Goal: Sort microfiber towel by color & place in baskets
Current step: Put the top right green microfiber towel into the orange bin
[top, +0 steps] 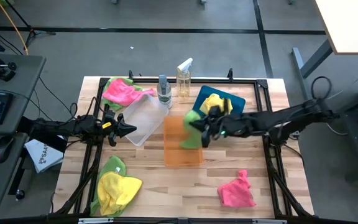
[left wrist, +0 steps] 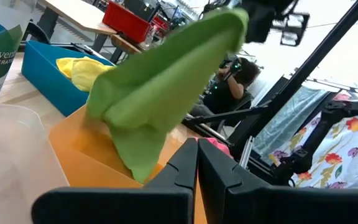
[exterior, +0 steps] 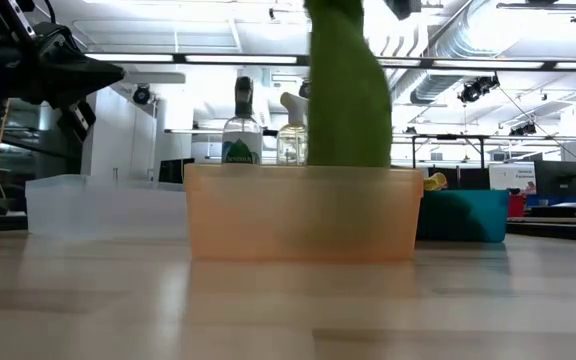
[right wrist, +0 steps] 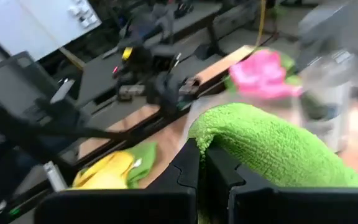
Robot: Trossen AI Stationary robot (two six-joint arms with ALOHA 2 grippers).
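Observation:
My right gripper [top: 204, 132] reaches in from the table's right and is shut on a lime green microfiber towel [exterior: 348, 90], over the translucent orange basket [top: 182, 155]. The solid blue basket [top: 236, 99] holds a yellow towel [top: 215, 102]. The clear basket [top: 143, 118] sits left of the orange one. My left gripper [top: 127, 129] hovers shut at the clear basket's near left side, touching nothing. A pink towel on a green one [top: 122, 91] lies far left, a yellow on a green [top: 114, 186] near left, and a pink towel [top: 236, 191] near right. My right gripper pinches the green towel at a bunched fold at its top [right wrist: 229, 134] between the two fingers, coming from the table's right. The towel hangs below the fingers, and its lower end [left wrist: 140, 163] drops inside the orange basket's walls. Whether it touches the floor, I cannot tell.
Two spray bottles [top: 163, 88] [top: 184, 78] stand at the far edge behind the clear and orange baskets. A black metal frame [top: 263, 84] borders the table. Bare wood shows between the near towels, in front of the orange basket.

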